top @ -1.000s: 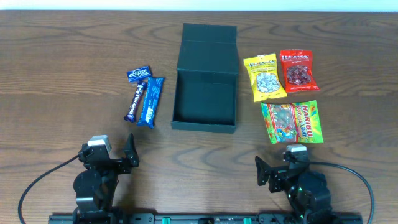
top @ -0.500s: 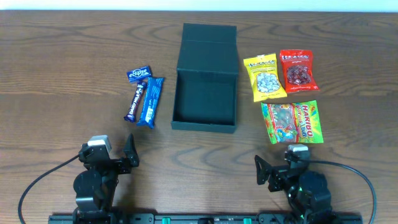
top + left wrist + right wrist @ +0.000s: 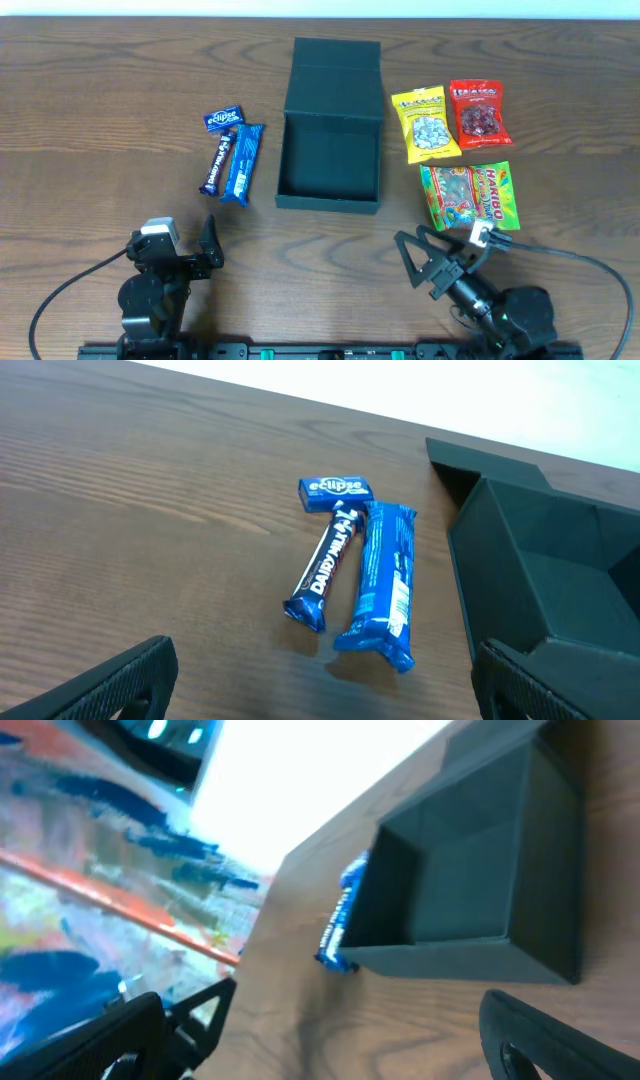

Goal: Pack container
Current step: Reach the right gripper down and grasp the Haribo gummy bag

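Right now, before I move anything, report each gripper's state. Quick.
Left gripper: open, holding nothing.
Right gripper: open, holding nothing.

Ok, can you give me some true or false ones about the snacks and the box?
1. The dark teal-green rectangular box is open with nothing in it. True.
2. The yellow snack packet lies to the left of the box. False: it lies to its right, next to the red snack packet.
3. The small blue Eclipse packet lies by two blue-wrapped bars. True.
4. The right gripper holds the colourful Haribo gummy bag. False: the bag lies flat on the brown wooden table, and the gripper is open and empty.
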{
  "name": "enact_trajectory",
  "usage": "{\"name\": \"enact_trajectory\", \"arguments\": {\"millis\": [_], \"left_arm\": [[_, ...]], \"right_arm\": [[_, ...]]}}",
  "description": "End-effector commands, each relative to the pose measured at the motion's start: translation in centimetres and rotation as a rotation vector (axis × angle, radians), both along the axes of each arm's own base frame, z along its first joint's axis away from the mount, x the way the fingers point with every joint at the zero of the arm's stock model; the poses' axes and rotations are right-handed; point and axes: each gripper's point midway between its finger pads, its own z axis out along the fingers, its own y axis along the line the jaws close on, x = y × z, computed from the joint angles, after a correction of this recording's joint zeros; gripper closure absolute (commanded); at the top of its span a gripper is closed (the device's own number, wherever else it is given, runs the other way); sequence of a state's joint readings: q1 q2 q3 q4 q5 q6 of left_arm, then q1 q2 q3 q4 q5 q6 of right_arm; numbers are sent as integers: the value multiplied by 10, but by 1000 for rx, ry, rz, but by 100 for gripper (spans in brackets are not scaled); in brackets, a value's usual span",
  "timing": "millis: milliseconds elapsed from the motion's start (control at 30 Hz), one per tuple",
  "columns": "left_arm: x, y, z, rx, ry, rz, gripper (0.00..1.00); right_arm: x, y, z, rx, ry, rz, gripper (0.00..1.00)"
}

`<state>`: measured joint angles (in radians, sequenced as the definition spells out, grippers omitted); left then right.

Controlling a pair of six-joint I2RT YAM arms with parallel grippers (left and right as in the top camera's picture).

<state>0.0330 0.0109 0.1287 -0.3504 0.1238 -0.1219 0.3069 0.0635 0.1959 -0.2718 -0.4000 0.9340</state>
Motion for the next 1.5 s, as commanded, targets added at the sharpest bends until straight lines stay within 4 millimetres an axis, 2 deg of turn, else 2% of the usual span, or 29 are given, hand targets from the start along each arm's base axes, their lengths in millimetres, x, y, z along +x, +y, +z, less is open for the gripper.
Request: {"name": "enact_trajectory", "arguments": {"millis": [0, 67, 167, 300, 400, 500, 633, 800, 900, 1067, 1333, 1467], "left_arm": [[0, 1, -10, 20, 18, 0, 5], [0, 1, -10, 20, 18, 0, 5], [0, 1, -10, 20, 18, 0, 5], [0, 1, -10, 20, 18, 0, 5], [0, 1, -10, 20, 18, 0, 5], [0, 1, -10, 20, 18, 0, 5], [0, 1, -10, 20, 18, 0, 5], [0, 1, -10, 20, 18, 0, 5], [0, 1, -10, 20, 18, 0, 5], [0, 1, -10, 20, 18, 0, 5], [0, 1, -10, 20, 18, 0, 5], [0, 1, -10, 20, 18, 0, 5]], "right_arm": [[10, -11, 6, -83, 55, -59, 1], [17, -22, 5, -203, 139, -106, 1], [32, -54, 2, -335, 360, -278, 1], [44, -90, -12, -383, 681, -532, 1], [68, -92, -29, -404, 806, -592, 2], [88, -98, -58, -436, 939, -669, 9], [105, -102, -97, -419, 1120, -740, 11], [122, -109, -123, -383, 1175, -761, 17], [126, -113, -131, -395, 1180, -757, 16], [142, -106, -146, -411, 1152, -652, 16], [143, -110, -171, -436, 1200, -636, 34], [140, -110, -186, -446, 1241, -629, 49]]}}
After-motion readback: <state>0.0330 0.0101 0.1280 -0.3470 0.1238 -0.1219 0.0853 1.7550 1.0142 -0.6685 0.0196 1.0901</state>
